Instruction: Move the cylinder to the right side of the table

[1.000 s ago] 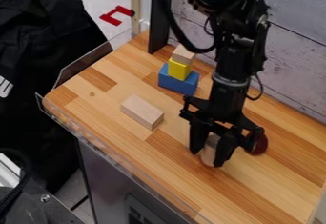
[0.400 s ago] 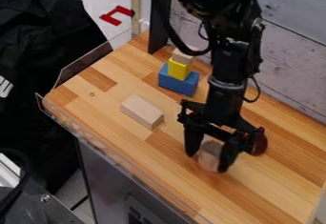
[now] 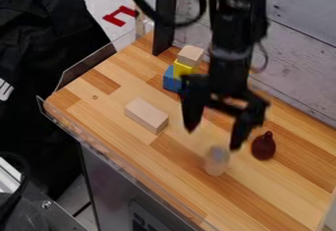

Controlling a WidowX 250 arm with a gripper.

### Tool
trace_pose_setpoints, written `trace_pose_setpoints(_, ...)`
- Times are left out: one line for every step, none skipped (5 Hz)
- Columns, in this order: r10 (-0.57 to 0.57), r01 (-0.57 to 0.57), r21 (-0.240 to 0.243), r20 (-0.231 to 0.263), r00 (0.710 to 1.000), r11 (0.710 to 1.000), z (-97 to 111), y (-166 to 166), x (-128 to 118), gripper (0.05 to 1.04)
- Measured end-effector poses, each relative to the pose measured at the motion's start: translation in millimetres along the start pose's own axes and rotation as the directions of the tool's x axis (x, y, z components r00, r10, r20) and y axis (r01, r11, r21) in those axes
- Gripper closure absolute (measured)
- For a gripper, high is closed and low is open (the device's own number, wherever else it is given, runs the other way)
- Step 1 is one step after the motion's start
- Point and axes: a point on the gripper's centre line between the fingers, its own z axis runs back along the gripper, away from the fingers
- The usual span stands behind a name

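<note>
The pale cylinder (image 3: 216,161) stands on the wood-striped tabletop (image 3: 282,193), and we see it somewhat blurred, right of the middle of the view. Above it we have the black two-finger hand (image 3: 213,137), its fingers spread well apart and pointing down, with nothing clamped between them. The cylinder sits just below the fingertips in our view.

Around it, we find a dark red, glossy, pear-shaped object (image 3: 264,148) with a narrow neck, near the cylinder and up to its right; it is the closest thing on that side. On the other side, toward the upper left, we have a plain rectangular wooden block (image 3: 146,115) lying flat, apart from the cylinder.

Farther back we see a stack of three: a blue block (image 3: 170,80) at the bottom, partly hidden by the hand, a yellow block (image 3: 183,69) on it, and a small natural-wood block (image 3: 190,56) on top. Behind these rise a black upright post (image 3: 164,23) and a pale grey planked wall (image 3: 298,53). A clear low panel (image 3: 84,69) runs along the tabletop's upper-left edge.
</note>
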Motion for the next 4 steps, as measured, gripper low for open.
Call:
trace_pose_setpoints(-0.024, 0.02, 0.059, 0.067, 0.997, 0.998, 39.6, 3.1, 4.9, 0.083)
trace_pose_setpoints(-0.038, 0.03, 0.122, 0.064, 0.997, 0.992, 61.0, 8.5, 12.8, 0.083)
trace_pose_setpoints(-0.052, 0.047, 0.134, 0.03, 0.998, 0.99, 55.7, 17.0, 27.1, 0.083)
trace_pose_setpoints(-0.028, 0.029, 0.118, -0.008, 1.0, 0.993, 47.8, 27.5, 32.5, 0.083)
